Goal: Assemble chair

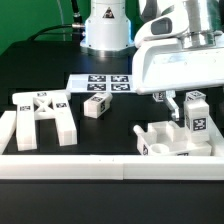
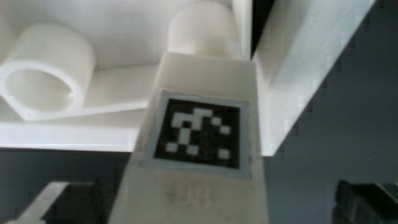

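Note:
The chair is in loose matte-white parts. In the exterior view the leg frame (image 1: pixel 40 115) lies at the left and a small tagged block (image 1: pixel 97 106) sits mid-table. A cluster of slabs and blocks (image 1: pixel 165 140) lies at the right. An upright tagged post (image 1: pixel 197 115) stands on that cluster. My gripper (image 1: pixel 185 103) hangs over the post. In the wrist view the post (image 2: pixel 199 130) stands between my fingers (image 2: pixel 54 205). There is a dark gap on each side, so the gripper (image 2: pixel 210 205) is open and straddles it. A curved white part (image 2: pixel 45 80) lies beyond.
The marker board (image 1: pixel 105 83) lies flat near the robot base (image 1: pixel 105 35). A low white border wall (image 1: pixel 100 165) runs along the front edge and up the left side. The table top is black.

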### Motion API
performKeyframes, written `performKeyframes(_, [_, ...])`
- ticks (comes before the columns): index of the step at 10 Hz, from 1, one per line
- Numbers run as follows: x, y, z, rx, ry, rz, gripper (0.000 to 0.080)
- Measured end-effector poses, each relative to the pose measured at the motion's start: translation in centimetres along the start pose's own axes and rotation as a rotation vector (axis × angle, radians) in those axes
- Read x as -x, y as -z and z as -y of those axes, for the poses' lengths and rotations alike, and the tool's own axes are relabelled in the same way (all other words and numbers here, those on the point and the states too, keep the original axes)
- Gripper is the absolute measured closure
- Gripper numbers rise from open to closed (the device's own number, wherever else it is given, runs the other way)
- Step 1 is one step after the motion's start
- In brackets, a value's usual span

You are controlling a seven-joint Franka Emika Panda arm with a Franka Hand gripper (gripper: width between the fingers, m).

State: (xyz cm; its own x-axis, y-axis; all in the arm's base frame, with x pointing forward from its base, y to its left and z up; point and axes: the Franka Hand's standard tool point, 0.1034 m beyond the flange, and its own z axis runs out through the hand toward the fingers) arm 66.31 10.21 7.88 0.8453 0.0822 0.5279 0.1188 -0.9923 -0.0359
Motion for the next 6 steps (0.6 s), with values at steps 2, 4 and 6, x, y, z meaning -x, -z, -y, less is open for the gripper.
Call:
performKeyframes(2, [-0.2, 0.3, -0.4, 0.003, 0.003, 0.002, 0.0152])
performKeyframes(4, [-1.3, 1.7, -1.0, 0.004, 0.008, 0.036, 0.0151])
performKeyframes(6, [-1.2, 1.7, -1.0, 0.003, 0.011, 0.045, 0.0151])
